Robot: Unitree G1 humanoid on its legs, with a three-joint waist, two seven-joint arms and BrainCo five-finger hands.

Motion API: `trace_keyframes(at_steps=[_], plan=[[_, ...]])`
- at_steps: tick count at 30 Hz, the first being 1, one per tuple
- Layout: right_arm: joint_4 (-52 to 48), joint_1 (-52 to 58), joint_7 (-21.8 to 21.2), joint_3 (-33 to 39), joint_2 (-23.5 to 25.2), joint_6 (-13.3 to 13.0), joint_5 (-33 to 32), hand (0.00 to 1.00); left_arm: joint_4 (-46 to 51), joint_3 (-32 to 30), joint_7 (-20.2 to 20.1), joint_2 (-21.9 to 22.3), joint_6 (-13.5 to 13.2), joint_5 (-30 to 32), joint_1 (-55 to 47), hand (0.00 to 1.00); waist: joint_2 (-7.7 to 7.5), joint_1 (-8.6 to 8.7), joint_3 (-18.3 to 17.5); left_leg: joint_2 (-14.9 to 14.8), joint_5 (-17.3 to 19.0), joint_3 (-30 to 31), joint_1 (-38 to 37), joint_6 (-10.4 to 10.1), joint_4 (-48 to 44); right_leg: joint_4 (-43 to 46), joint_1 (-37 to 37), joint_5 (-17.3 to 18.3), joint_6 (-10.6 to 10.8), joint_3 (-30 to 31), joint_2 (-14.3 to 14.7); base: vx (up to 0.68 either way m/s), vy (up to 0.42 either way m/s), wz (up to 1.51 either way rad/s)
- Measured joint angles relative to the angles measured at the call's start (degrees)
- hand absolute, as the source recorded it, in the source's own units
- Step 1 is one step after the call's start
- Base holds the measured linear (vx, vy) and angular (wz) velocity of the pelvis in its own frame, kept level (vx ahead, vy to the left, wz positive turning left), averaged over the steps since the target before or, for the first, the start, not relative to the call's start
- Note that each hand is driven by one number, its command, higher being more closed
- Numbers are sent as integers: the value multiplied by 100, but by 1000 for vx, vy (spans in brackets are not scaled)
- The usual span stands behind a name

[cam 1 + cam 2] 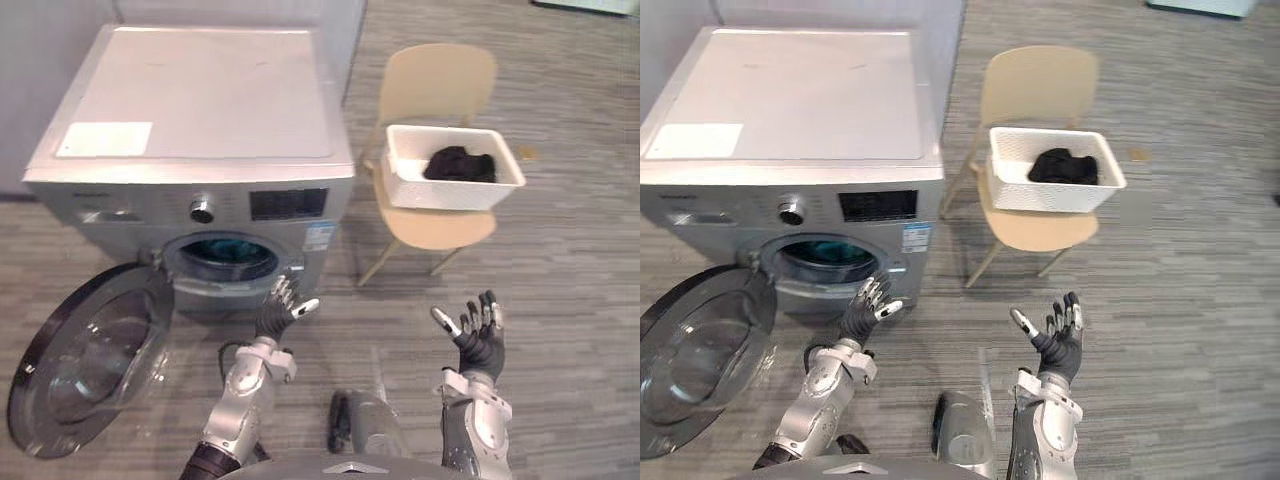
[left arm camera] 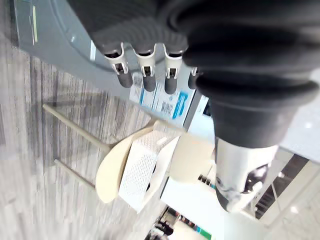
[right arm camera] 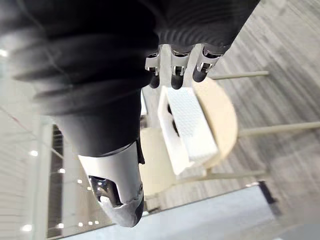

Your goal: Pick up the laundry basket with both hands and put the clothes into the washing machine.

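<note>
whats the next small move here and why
Probably bring both arms forward and to the right, towards either end of the basket. It sits on the chair with the dark clothes inside, while the left robot hand and right robot hand are open and well short of it. The washing machine door is already open, so the grasp seems to come first.

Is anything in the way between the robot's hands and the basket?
Nothing visible. The left hand and right hand hang open over bare floor; the basket sits on the chair ahead.
</note>
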State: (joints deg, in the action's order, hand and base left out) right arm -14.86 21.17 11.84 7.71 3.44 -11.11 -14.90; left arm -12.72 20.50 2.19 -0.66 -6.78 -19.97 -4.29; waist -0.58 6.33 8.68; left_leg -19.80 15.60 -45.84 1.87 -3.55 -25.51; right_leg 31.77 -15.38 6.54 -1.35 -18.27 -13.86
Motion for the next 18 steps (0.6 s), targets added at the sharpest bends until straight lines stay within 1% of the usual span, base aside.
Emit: trace_keyframes(at_steps=[1,2,3,4,5,6,7,8,9,10,11,12,13,14,15,16,17,18], plan=[[1,-48,9,24,-2,0,58,0,-50,0,-21,-23,4,-1,10,0,-53,15,-31,-40,3,-18,6,-36,-59,-99,73,-22,28,1,-73,-5,-267,-63],[14,-165,92,142,11,6,250,0,-252,9,-62,-61,40,-2,91,0,-86,36,-73,-136,2,65,66,-154,-215,-435,201,40,234,-23,138,-10,-232,-72],[16,-331,138,221,-12,7,360,0,-388,9,-77,-39,86,-4,122,0,40,-8,-104,-198,-6,269,131,-154,-185,-612,161,18,218,43,319,-26,-342,-105],[27,-552,163,263,-48,7,403,0,-434,9,-102,-54,138,-4,117,0,112,-17,-112,-281,-23,353,102,-224,-135,-707,117,7,226,41,438,-27,-306,-124],[66,-764,221,265,-89,7,402,0,-473,3,-119,-107,198,-7,141,0,164,9,-112,-374,-17,325,19,-317,-135,-766,98,4,233,25,581,-14,-274,-124],[100,-921,253,252,-103,7,401,0,-481,-23,-123,-102,222,-6,168,0,174,-1,-113,-489,-35,190,-147,-401,-132,-828,138,10,239,-50,716,2,-215,-95],[125,-955,252,240,-108,7,401,0,-482,-36,-122,-102,222,-6,185,0,180,-15,-110,-563,-49,80,-249,-445,-131,-870,167,29,248,-170,756,-6,-170,-83],[199,-1020,252,188,-113,6,399,0,-483,-70,-122,-112,222,-6,192,0,150,-53,-125,-631,-69,-122,-434,-533,-126,-934,219,166,266,-372,744,-29,-201,-82],[296,-1090,244,91,-126,7,391,0,-582,-154,-120,-103,224,-6,216,0,127,-111,-137,-697,-85,-319,-658,-617,-170,-810,251,398,294,-451,741,-24,-231,-84],[311,-1081,238,-54,-118,7,383,0,-661,-260,-109,-105,230,-3,209,0,150,-91,-152,-858,-107,-286,-732,-641,-393,-672,276,471,265,-421,831,0,-238,-66],[312,-1077,215,-163,-117,13,379,0,-700,-335,-103,-111,232,-2,185,0,190,-95,-165,-1080,-146,-259,-734,-579,-731,-581,295,586,194,-398,962,42,-235,-51],[321,-1088,178,-264,-120,17,379,0,-714,-422,-98,-109,249,-3,128,0,214,-158,-172,-1369,-251,-236,-734,-307,-1171,-558,357,645,94,-306,1136,49,-213,-56],[330,-1106,143,-344,-119,20,381,0,-714,-489,-86,-111,252,-7,67,0,209,-237,-174,-1587,-382,-236,-720,248,-1545,-562,422,670,38,-212,1251,82,-298,-88],[332,-1145,104,-475,-150,19,395,0,-715,-524,-17,-128,271,-22,-87,0,206,-363,-174,-2019,-914,-162,-664,1407,-2291,-672,672,680,-70,-2,1486,125,-306,-105],[333,-1194,102,-550,-242,19,399,0,-723,-497,9,-115,315,-80,-249,0,241,-441,-185,-2364,-1238,128,-454,1867,-3021,-871,962,672,-155,233,1687,139,-287,-97],[332,-1222,107,-568,-269,18,400,0,-727,-464,11,-111,337,-115,-310,0,246,-471,-191,-2392,-1152,384,-257,1743,-3423,-972,1072,660,-188,327,1751,151,-210,-74],[332,-1304,134,-524,-395,17,403,0,-723,-383,7,-35,346,-121,-387,0,277,-478,-226,-2135,-906,856,158,1491,-3915,-1207,1286,652,-299,448,1792,174,-132,-52],[332,-1352,139,-533,-507,16,415,0,-694,-335,6,21,346,-121,-422,0,268,-497,-239,-1766,-676,1068,464,1329,-4054,-1439,1462,606,-365,557,1792,147,-92,-44]])
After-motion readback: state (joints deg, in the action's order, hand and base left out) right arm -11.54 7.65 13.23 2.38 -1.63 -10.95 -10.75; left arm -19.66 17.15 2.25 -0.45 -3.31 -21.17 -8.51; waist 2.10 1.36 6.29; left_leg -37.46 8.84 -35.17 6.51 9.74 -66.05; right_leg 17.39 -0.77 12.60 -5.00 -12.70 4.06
